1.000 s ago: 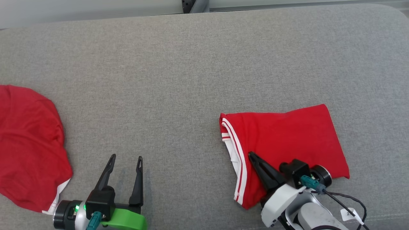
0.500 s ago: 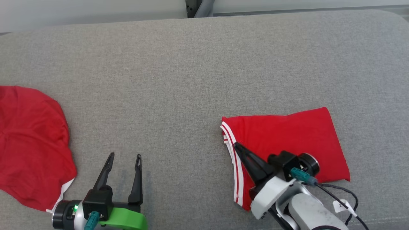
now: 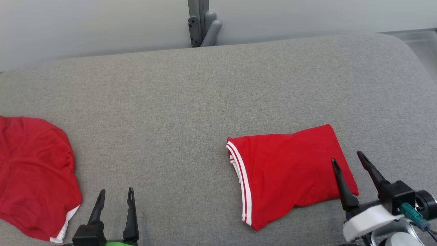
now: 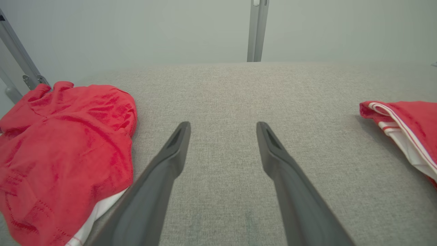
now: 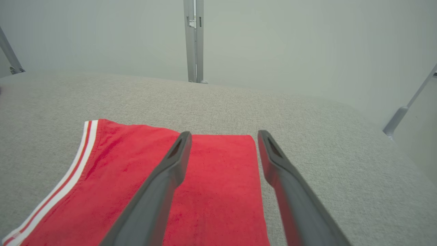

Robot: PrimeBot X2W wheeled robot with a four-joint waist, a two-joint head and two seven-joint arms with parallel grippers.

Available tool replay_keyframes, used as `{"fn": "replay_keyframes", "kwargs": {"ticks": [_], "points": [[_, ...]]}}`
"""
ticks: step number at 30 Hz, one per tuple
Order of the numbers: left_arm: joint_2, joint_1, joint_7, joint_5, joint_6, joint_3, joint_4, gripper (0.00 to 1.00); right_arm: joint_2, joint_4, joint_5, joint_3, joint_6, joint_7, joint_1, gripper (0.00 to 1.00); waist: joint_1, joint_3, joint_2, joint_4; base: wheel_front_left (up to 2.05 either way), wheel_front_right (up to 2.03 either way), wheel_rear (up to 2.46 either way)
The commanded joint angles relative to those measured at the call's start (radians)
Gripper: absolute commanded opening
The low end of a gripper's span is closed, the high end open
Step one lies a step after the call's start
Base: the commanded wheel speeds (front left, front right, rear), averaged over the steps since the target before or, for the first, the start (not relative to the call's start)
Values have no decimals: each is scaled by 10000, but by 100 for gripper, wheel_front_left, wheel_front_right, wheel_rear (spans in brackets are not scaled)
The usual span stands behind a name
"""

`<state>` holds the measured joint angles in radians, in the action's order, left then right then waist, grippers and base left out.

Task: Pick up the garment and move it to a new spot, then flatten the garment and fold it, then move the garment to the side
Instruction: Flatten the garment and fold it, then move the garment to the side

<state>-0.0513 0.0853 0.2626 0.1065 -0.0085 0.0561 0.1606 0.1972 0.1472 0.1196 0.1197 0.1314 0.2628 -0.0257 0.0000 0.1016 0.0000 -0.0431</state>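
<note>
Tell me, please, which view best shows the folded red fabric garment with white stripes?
The head view: the folded red garment shows almost whole. The right wrist view crops it; the left wrist view catches its striped edge.

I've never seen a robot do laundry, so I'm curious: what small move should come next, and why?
Probably the right fingers turning in to the right edge of the folded red garment. The folded garment lies flat at the right with the right fingers open at its edge, gripping nothing; the left fingers stand open too.
</note>
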Motion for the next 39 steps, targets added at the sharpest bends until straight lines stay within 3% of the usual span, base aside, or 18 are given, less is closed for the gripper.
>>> {"fn": "replay_keyframes", "kwargs": {"ticks": [1,12,22,26,29,35,39], "points": [[3,376,25,48,18,-54,103,100,-1,17,-210,-467,-15,27,506,100,0,-612,0,-153,0,0,0],[0,1133,25,455,-171,-504,531,100,-598,543,-563,-2360,-15,27,1584,100,0,-1460,0,-129,0,0,0],[1,1246,25,418,-439,-717,665,100,-767,746,-309,-2554,-15,27,1526,100,0,-1761,0,-187,0,0,0],[3,1287,25,489,-348,-573,554,100,-592,1893,417,-2073,-13,-35,908,100,0,-1684,0,-227,0,0,0],[0,1312,23,509,-344,-407,684,100,97,2567,1047,-1441,-16,-1212,-332,100,0,-1527,0,-280,0,0,0],[0,901,25,368,-451,30,1054,100,1142,3241,2425,444,-13,-4665,-2529,100,0,-1048,0,-192,0,0,0],[-5,769,25,518,-535,272,1299,100,1411,3927,2840,1158,-15,-5695,-3124,100,0,-901,0,24,0,0,0]]}}
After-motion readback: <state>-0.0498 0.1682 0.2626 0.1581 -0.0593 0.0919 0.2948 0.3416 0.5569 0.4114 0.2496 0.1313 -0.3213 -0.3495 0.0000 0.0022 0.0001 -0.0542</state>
